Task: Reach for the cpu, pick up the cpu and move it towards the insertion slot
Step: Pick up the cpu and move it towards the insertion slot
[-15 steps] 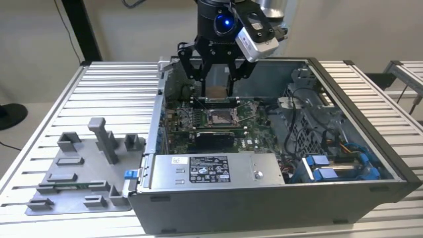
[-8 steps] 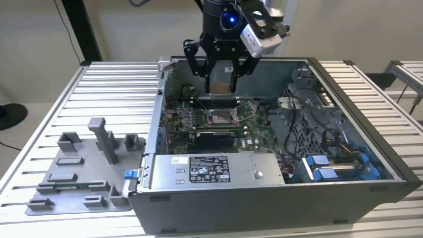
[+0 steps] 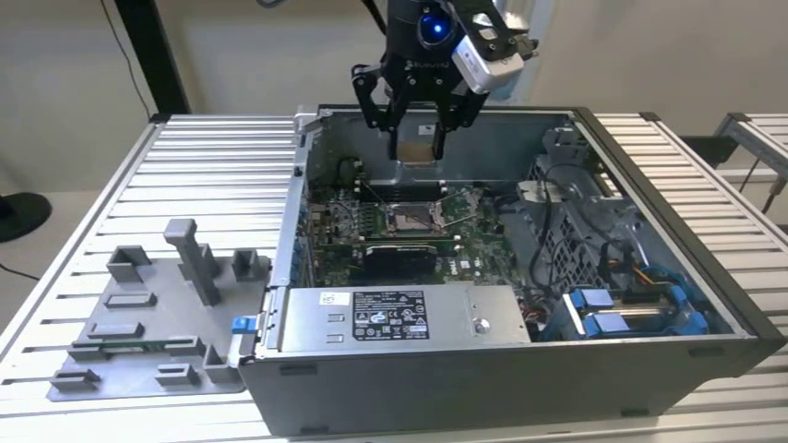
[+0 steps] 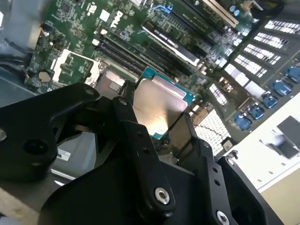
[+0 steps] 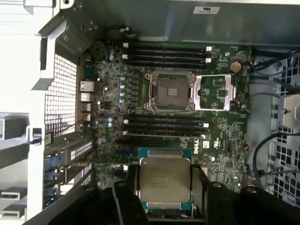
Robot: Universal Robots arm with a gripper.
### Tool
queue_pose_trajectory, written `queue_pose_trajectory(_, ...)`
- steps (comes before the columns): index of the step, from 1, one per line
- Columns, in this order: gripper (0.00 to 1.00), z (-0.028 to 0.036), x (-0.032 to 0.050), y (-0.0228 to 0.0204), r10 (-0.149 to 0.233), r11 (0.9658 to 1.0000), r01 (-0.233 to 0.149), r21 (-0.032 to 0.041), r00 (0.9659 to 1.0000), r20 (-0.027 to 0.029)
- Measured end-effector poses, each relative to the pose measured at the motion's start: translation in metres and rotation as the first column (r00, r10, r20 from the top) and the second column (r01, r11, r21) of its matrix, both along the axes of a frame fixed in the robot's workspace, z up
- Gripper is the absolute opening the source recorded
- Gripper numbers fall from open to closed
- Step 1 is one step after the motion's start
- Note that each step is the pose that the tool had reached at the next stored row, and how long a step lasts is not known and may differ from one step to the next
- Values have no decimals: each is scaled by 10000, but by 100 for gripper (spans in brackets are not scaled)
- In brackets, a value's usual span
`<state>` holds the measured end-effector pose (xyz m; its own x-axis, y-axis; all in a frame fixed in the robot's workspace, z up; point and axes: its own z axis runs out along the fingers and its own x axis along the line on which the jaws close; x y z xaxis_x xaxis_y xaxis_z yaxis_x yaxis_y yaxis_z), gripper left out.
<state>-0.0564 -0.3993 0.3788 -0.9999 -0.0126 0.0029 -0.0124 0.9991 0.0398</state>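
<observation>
My gripper (image 3: 419, 138) hangs above the open computer case, shut on the cpu (image 3: 420, 145), a thin square chip held by its edges. Both wrist views show the cpu's silver face between the black fingers (image 5: 165, 179) (image 4: 157, 108). The insertion slot (image 3: 411, 217), a square socket with a shiny metal frame and dark centre, lies on the green motherboard well below the held chip. In the first wrist view the insertion slot (image 5: 168, 91) has its metal cover flipped open beside it. In the second wrist view the insertion slot (image 4: 112, 83) is partly hidden behind a finger.
The case walls (image 3: 295, 198) surround the motherboard. A power supply (image 3: 394, 318) sits at the case front, and cables and a drive bay with blue plastic caddies fill the case's right in the exterior view. A grey fixture plate (image 3: 136, 365) with plastic blocks lies on the slatted table at the exterior view's left.
</observation>
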Motion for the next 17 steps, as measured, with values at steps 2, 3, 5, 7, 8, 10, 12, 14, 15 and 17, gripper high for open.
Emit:
queue_pose_trajectory(2,0,-8,11,81,-1,10000,1,0,10000,0)
queue_pose_trajectory(3,0,-13,19,122,0,10000,0,0,10000,0)
queue_pose_trajectory(5,0,-23,35,197,-1,10000,1,0,10000,0)
queue_pose_trajectory(7,0,-32,53,266,-1,10000,1,-1,10000,-1)
queue_pose_trajectory(8,0,-38,63,298,-1,10000,1,0,10000,0)
queue_pose_trajectory(10,0,-49,83,357,-1,10000,1,0,10000,0)
queue_pose_trajectory(12,0,-61,103,411,-1,10000,1,-1,10000,-1)
queue_pose_trajectory(14,0,-75,123,460,0,10000,0,0,10000,-2)
queue_pose_trajectory(15,0,-81,131,483,0,10000,0,0,10000,-3)
queue_pose_trajectory(17,0,-95,144,537,0,10000,0,-1,10000,-5)
